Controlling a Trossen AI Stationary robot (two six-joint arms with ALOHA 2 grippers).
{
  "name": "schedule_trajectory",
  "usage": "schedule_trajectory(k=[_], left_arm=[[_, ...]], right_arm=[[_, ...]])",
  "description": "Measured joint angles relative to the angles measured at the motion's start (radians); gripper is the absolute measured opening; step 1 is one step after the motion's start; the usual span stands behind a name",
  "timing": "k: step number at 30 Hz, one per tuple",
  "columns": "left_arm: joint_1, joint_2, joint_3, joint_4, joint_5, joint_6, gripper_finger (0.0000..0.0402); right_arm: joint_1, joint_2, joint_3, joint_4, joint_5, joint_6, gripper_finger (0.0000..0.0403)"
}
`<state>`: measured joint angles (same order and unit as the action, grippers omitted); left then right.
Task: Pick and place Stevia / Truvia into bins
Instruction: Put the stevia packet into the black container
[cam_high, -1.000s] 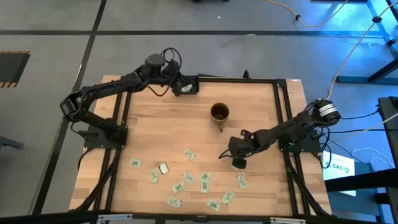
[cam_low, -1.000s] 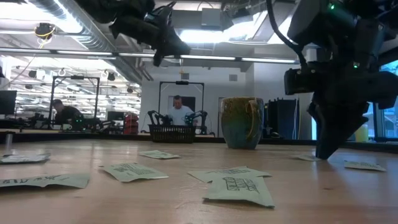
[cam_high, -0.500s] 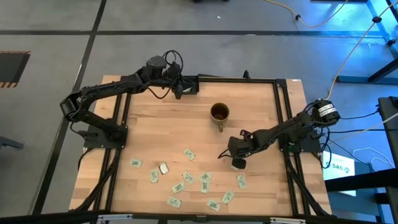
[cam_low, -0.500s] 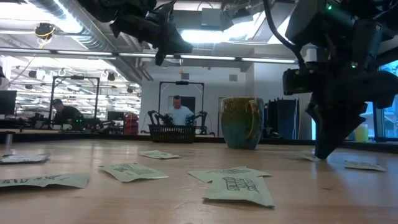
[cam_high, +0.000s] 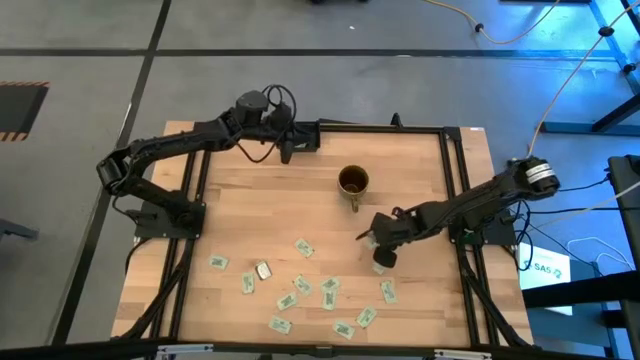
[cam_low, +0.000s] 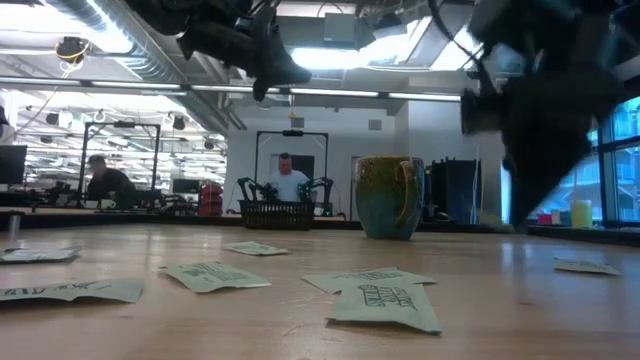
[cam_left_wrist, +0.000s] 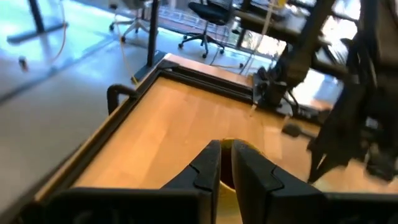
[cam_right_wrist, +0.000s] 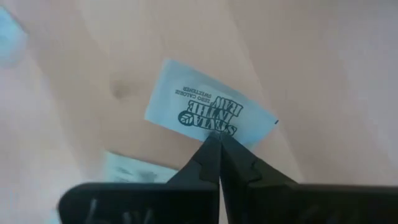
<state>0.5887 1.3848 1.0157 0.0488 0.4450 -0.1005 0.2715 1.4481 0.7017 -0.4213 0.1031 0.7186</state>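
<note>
Right gripper (cam_right_wrist: 219, 142): fingers pinching white green-printed paper sachet (cam_right_wrist: 208, 106), right of centre. Left gripper (cam_left_wrist: 225, 149): nearly pressed together, just left of centre.

My right gripper (cam_low: 535, 130) is a dark smear in the low view. My left fingers (cam_left_wrist: 208, 168) hide most of the mug (cam_left_wrist: 249, 152).

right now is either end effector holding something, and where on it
The right end effector pinches a Stevia sachet by the middle of one long edge. The left holds nothing visible.
</note>
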Motion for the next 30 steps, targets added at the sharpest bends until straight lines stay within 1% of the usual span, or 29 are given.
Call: schedule_trajectory(k=[2, 5, 8, 11, 13, 15, 18, 20, 24, 27, 30], left_arm=[[-0.018, 0.0, 0.0, 0.0, 0.001, 0.066, 0.0031], [-0.055, 0.0, 0.0, 0.0, 0.002, 0.185, 0.003], [-0.109, 0.0, 0.0, 0.0, 0.002, 0.335, 0.0037], [-0.174, 0.001, 0.0, 0.0, 0.002, 0.448, 0.0055], [-0.217, 0.001, 0.0, 0.003, 0.001, 0.496, 0.0071], [-0.26, 0.001, 0.0, 0.005, -0.002, 0.526, 0.0087], [-0.316, 0.001, 0.0, 0.01, -0.003, 0.54, 0.0108], [-0.348, 0.001, 0.0, 0.028, -0.003, 0.513, 0.0119], [-0.397, 0.001, 0.0, 0.071, 0.001, 0.438, 0.0129], [-0.418, 0.001, 0.0, 0.1, 0.008, 0.359, 0.0128], [-0.416, 0.001, 0.0, 0.103, 0.059, 0.277, 0.0123]], right_arm=[[-0.007, -0.047, 0.0, 0.003, -0.013, 0.015, 0.0001], [-0.022, -0.126, 0.0, 0.043, -0.08, 0.058, 0.0001], [-0.046, -0.204, 0.0, 0.127, -0.158, 0.109, 0.0], [-0.074, -0.273, 0.002, 0.257, -0.188, 0.122, 0.0], [-0.093, -0.305, 0.002, 0.357, -0.19, 0.117, 0.0], [-0.116, -0.32, 0.002, 0.482, -0.22, 0.115, 0.0], [-0.15, -0.323, 0.004, 0.668, -0.298, 0.122, 0.0], [-0.171, -0.32, 0.005, 0.739, -0.341, 0.155, 0.0], [-0.208, -0.301, 0.005, 0.769, -0.371, 0.244, 0.0], [-0.228, -0.276, 0.005, 0.769, -0.381, 0.27, 0.0], [-0.249, -0.249, 0.005, 0.799, -0.416, 0.273, 0.0]])
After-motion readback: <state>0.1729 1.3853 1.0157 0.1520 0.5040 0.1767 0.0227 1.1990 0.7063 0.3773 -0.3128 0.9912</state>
